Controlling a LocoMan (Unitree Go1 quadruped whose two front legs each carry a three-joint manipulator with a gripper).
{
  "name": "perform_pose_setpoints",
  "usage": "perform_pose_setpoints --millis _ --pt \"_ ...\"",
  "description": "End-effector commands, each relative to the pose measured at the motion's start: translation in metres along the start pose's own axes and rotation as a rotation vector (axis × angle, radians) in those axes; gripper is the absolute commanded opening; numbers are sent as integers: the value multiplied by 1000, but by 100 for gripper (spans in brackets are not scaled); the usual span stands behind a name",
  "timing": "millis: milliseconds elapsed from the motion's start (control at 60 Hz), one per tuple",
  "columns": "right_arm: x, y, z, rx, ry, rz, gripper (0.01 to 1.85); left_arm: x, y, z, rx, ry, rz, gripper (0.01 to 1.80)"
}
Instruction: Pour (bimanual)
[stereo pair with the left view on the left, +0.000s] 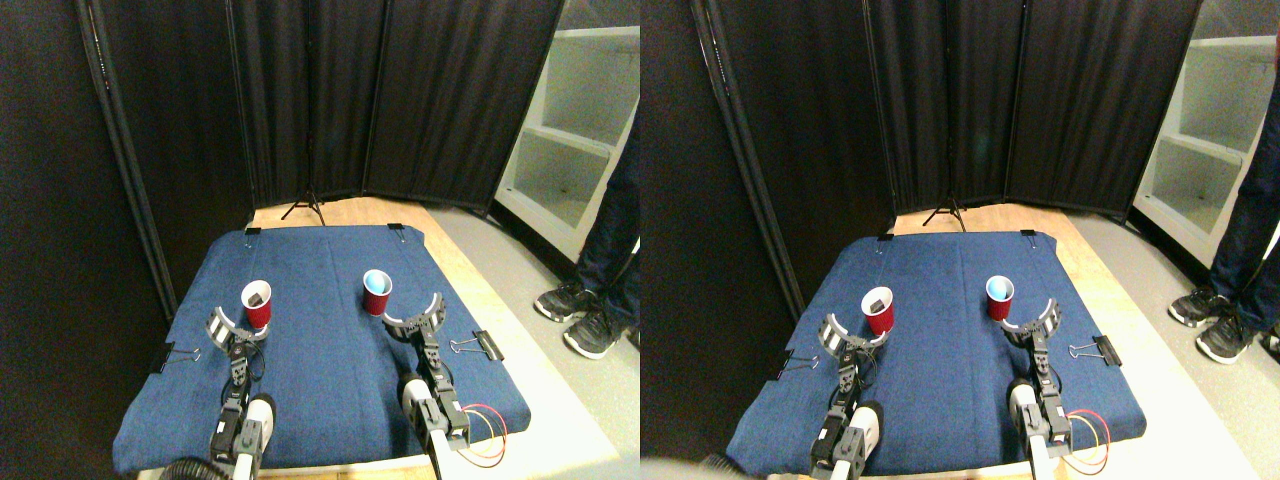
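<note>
Both my pincers, left (236, 327) and right (413, 318), gape wide, empty, on the blue cloth table (320, 380), each just beside its red plastic cup (257, 304), blue-lined one (377, 292) right, presumably lined up for grabbing.

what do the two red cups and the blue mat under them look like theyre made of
The left red cup and the right red cup look like thin disposable plastic: smooth, evenly coloured walls with a pale rim, the right one pale blue inside. The blue mat looks like felt or woven cloth: matte, slightly fuzzy, with soft folds, its edges held by binder clips. None of this is certain from this view.
</note>
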Motion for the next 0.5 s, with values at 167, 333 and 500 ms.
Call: perform_pose_setpoints --millis 167,333,500 --pt "18 1 -13 90 35 7 98 8 -7 -13 -80 5 10 108" --pt "20 3 -20 156 48 -47 99 11 -8 -18 -119 16 35 107" --pt "22 6 -28 170 73 -77 96 14 -6 -22 -166 10 64 105"
